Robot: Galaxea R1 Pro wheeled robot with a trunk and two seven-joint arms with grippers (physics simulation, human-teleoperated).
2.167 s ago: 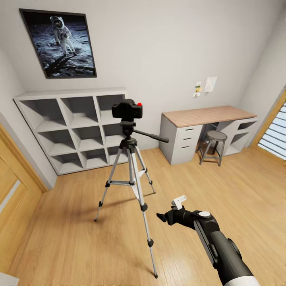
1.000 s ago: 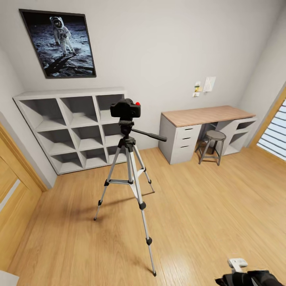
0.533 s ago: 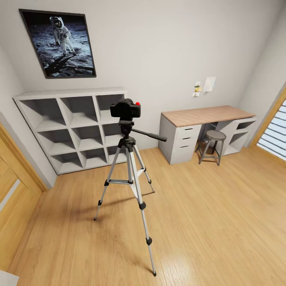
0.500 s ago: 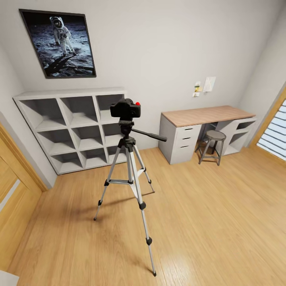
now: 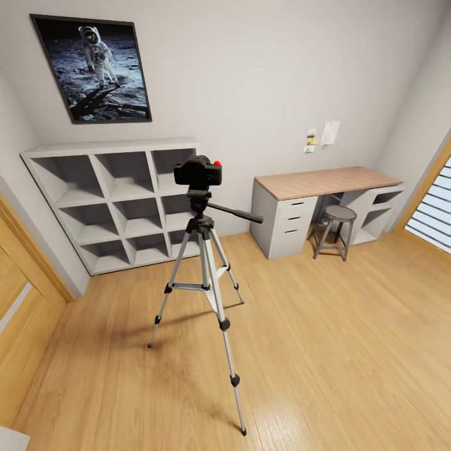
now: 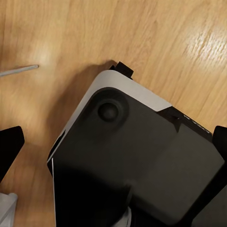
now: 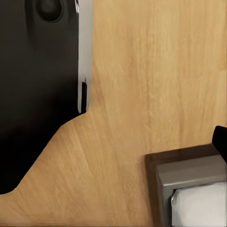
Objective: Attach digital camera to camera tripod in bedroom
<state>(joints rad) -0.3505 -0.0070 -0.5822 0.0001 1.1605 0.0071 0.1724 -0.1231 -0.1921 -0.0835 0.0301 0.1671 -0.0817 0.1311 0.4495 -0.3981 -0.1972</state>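
While seated atop the camera tripod, the digital camera faces the far wall.

digital camera: small, black, boxy, red mark on top, upright, seated on tripod head | camera tripod: three silver legs spread on plank floor, black joints and feet, black pan handle angled right | bedroom: tripod mid-floor, near the far wall, left of centre

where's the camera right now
In the head view, the camera sits on top of the tripod, left of centre, in front of the grey shelf unit.
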